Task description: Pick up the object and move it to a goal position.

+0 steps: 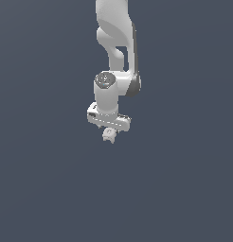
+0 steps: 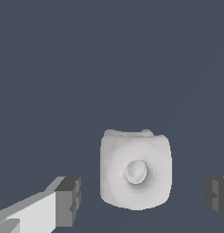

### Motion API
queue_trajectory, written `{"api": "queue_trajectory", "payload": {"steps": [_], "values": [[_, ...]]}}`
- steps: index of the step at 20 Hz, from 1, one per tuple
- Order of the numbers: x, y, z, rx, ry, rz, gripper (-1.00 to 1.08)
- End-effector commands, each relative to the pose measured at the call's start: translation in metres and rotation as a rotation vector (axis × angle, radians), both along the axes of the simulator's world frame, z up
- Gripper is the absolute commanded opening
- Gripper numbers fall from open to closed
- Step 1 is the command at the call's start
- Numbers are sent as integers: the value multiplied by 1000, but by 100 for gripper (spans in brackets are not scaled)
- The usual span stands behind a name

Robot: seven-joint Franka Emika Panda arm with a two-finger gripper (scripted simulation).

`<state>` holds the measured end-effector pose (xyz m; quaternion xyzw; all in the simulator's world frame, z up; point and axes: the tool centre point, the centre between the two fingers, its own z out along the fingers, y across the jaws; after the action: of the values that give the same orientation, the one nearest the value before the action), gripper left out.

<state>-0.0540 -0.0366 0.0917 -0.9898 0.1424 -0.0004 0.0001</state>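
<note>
I see the arm [image 1: 116, 42] over the plain grey surface [image 1: 42, 189], no edge in view. My pincer [image 1: 110, 133] is spread wide, its pads [image 2: 68, 200] flanking the object [image 2: 135, 169] without touching. It looks light, rigid and lumpy; I'd pinch its flat sides.

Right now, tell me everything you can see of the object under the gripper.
The object is a small off-white lump, matte, blocky with rounded corners, a round boss on its facing side and short stubs along one edge. It sits between the gripper fingers, a gap showing on both sides. In the exterior view it rests on the surface just below the hand.
</note>
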Motion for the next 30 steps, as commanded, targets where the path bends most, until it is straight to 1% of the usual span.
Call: {"api": "queue_trajectory", "payload": {"steps": [1,6,15,20,21,30], "values": [[-2,0,-2,0,1,-7,100],[-1,0,-6,0,1,-4,100],[-3,0,-45,0,1,-7,100],[-2,0,-52,0,1,-7,100],[-2,0,-52,0,1,-7,-100],[-2,0,-52,0,1,-7,-100]]}}
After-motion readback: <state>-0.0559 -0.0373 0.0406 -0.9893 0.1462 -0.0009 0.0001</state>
